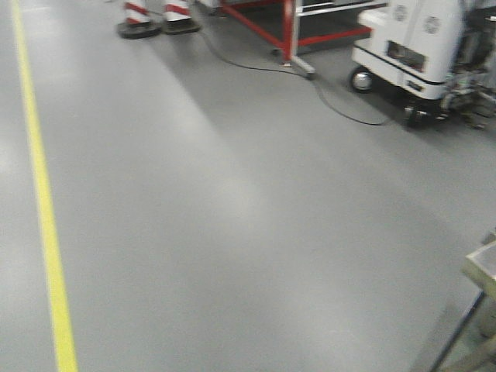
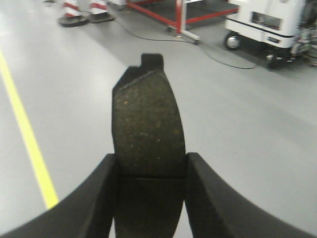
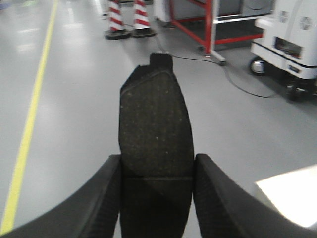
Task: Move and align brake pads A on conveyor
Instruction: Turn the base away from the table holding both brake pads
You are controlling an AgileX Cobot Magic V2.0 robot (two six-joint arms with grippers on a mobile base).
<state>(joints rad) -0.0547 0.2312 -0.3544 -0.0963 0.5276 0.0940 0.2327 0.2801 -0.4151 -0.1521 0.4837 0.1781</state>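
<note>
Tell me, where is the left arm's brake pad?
In the left wrist view, the pad sits between the left gripper's jaws, over grey floor, yellow line on its left.

Left-wrist view: the dull grey-brown oblong brake pad has a matt, coarse, granular friction face flecked with pale specks, and the curved black fingers of the left gripper look like matt, smooth plastic. Right-wrist view: the dark charcoal oblong brake pad is equally matt and gritty, while the black fingers of the right gripper show a finely ribbed surface. The pale grey workshop floor is smooth with a soft sheen, the yellow floor line reads as flat paint, the red tubular frame as painted metal, and the white wheeled cart as glossy panelling.
</note>
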